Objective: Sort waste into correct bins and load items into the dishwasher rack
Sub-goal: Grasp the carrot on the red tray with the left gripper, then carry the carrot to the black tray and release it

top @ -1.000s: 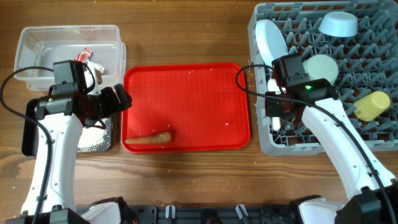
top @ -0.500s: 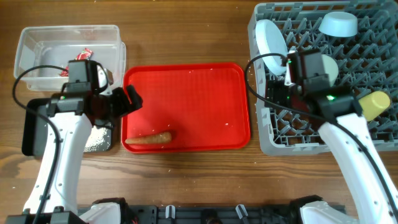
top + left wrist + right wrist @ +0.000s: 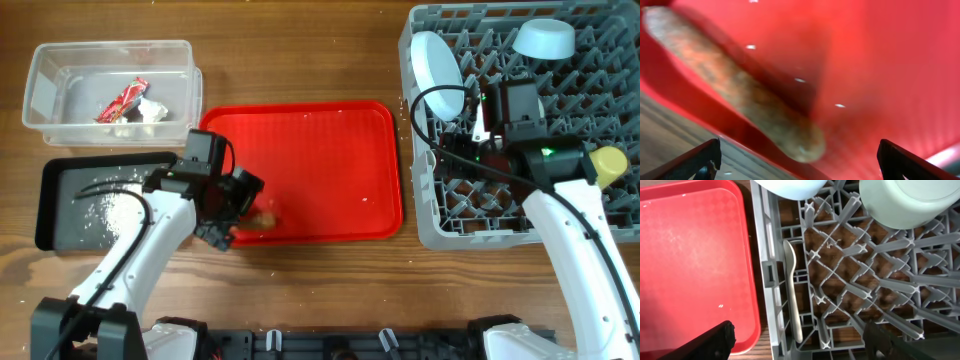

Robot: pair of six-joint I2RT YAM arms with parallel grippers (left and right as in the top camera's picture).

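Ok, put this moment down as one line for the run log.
left gripper: open, over carrot on red tray | right gripper: open, above spoon lying in rack | wrapper in clear tub | crumbs in black tray

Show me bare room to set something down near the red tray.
Red tray: middle and right side bare, up to the dishwasher rack. Bare tabletop behind it, between clear tub and rack. Crowded: front-left corner, left pincer at carrot piece.

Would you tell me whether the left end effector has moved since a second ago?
Yes: the left end effector shifted right, from the black tray onto the red tray, over the carrot piece.
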